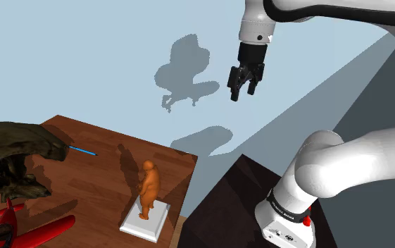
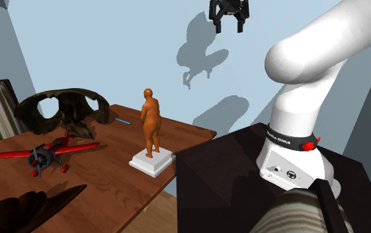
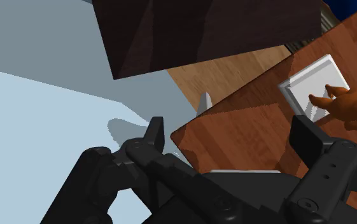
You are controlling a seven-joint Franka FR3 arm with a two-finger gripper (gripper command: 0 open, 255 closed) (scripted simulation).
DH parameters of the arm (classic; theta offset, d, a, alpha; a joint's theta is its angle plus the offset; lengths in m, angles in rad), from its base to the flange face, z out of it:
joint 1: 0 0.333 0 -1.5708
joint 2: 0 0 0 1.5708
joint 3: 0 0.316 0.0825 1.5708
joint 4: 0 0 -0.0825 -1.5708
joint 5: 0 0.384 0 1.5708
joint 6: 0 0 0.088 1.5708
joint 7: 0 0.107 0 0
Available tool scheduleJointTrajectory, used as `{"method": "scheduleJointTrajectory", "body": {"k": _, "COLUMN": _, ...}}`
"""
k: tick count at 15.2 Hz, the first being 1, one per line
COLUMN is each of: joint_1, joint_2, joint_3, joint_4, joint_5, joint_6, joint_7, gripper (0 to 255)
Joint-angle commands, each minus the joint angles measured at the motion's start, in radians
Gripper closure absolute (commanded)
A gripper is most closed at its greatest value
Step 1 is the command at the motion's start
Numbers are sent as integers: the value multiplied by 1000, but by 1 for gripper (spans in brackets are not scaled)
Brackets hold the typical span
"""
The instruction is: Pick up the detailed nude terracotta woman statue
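Open air is stretching from the gripper [image 1: 244, 93], at the shoulder view's upper middle, down to the orange statue [image 1: 148, 184] at lower centre. A dark sculpture [image 1: 13, 158] and red plane [image 1: 41, 232] are crowding the worktop [image 1: 90, 190] at lower left; the dark stand [image 1: 224, 204] is standing at lower right

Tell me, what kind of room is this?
Probably a room in a home, maybe a study: a wooden table holds display pieces, an orange statue and a red toy plane, before pale blue walls.
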Motion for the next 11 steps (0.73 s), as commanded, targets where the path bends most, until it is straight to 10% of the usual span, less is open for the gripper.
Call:
{"method": "scheduleJointTrajectory", "body": {"k": 1, "joint_1": 0, "joint_2": 0, "joint_3": 0, "joint_4": 0, "joint_5": 0, "joint_6": 0, "joint_7": 0, "gripper": 0}}
{"method": "scheduleJointTrajectory", "body": {"k": 11, "joint_1": 66, "joint_2": 160, "joint_3": 206, "joint_4": -49, "joint_5": 109, "joint_6": 235, "joint_7": 211, "gripper": 0}}
